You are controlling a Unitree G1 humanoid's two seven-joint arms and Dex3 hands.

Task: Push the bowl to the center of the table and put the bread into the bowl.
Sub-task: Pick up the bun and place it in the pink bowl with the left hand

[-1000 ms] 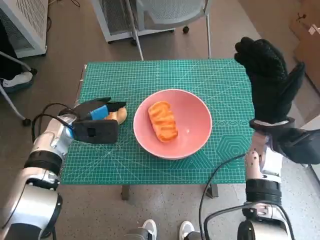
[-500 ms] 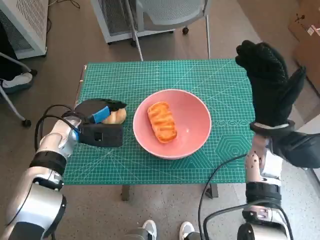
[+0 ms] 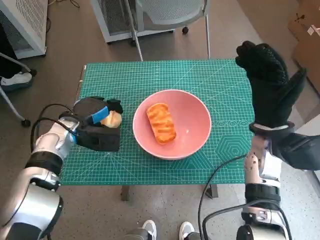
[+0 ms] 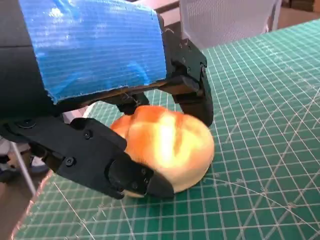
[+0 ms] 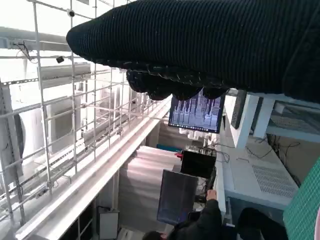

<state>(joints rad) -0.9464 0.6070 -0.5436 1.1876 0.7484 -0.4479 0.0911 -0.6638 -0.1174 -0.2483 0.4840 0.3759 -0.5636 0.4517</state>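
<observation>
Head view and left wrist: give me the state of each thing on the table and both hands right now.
Bowl: upright, mid-table, holding one loaf.
Loaf in bowl: lying flat inside.
Round bun: on the mat, fingers round it.
Left hand: grips the bun.
Right hand: raised, open, empty.

My left hand (image 4: 95, 100) is matt black plastic with glossy, slightly wrinkled blue tape across its back, and the roll (image 4: 167, 145) between my fingers has a smooth, golden, faintly shiny crust. My right hand (image 3: 270, 85), at about three o'clock from the bowl (image 3: 192, 135), wears a rough black knitted glove with a pebbled weave. The bowl looks like smooth, satin pink plastic or ceramic, the ridged bread (image 3: 161, 122) in it is glazed orange-brown, and the green mat (image 3: 210, 80) is matt and printed with a fine grid.
</observation>
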